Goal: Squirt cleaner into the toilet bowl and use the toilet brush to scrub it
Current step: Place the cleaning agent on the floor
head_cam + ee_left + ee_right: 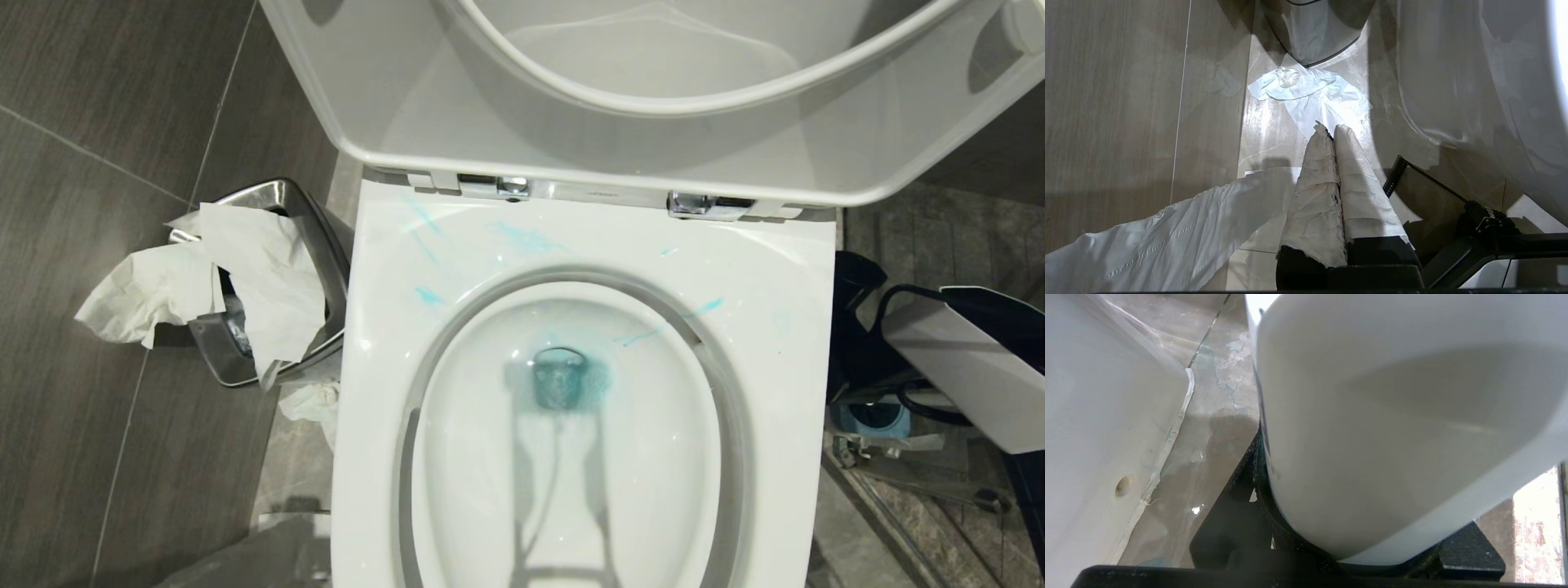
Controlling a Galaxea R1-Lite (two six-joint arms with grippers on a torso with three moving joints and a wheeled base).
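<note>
The toilet bowl (759,327) fills the head view, its lid and seat (620,82) raised. Cleaner shows as turquoise streaks (531,238) on the back of the rim and as blue-tinted water (561,380) at the drain. The toilet brush is out of view. My right gripper (1355,506) is low beside the toilet's right flank, shut on a large white plastic bottle (1392,416) that hides its fingertips. My left gripper (1331,130) hangs shut over the floor at the toilet's left, its fingers (1318,196) wrapped in white covering, holding nothing.
A steel bin (314,224) stuffed with crumpled paper stands left of the toilet. Tissue (1310,90) lies on the floor beneath it. At the right are black cables, a white part (963,367) and a blue object (878,418) on the floor.
</note>
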